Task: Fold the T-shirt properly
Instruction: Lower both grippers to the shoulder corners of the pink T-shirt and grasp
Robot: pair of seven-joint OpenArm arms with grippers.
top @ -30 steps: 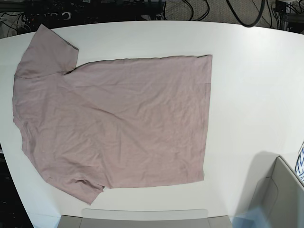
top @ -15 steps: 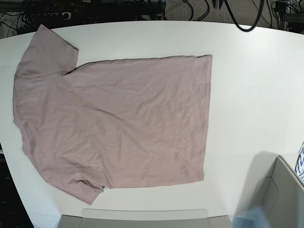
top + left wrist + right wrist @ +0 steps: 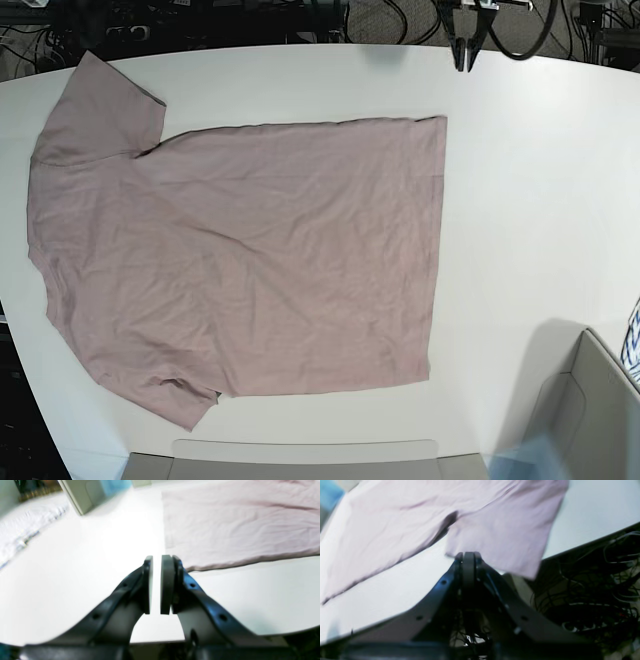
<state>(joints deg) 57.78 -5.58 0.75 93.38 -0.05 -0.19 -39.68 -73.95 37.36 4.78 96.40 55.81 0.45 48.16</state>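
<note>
The pink-mauve T-shirt [image 3: 250, 260] lies spread flat on the white table [image 3: 540, 200], its hem to the right and its sleeves at the left. My left gripper [image 3: 465, 62] hangs at the table's far edge, just beyond the shirt's far hem corner. In the left wrist view it [image 3: 157, 557] is empty, with a narrow gap between its pads, close to the hem corner of the T-shirt [image 3: 237, 525]. My right gripper [image 3: 468, 555] is shut and empty over the table's edge, just short of a sleeve of the T-shirt [image 3: 500, 535]. It shows only dimly in the base view.
A grey box [image 3: 590, 420] stands at the near right corner and also shows in the left wrist view [image 3: 82, 495]. A grey panel [image 3: 300, 460] runs along the near edge. Cables [image 3: 400, 15] lie beyond the far edge. The sleeve hangs a little over the table's edge [image 3: 570, 550].
My left gripper has come into the base view at the far edge, near the shirt's hem corner. The T-shirt has not moved.
</note>
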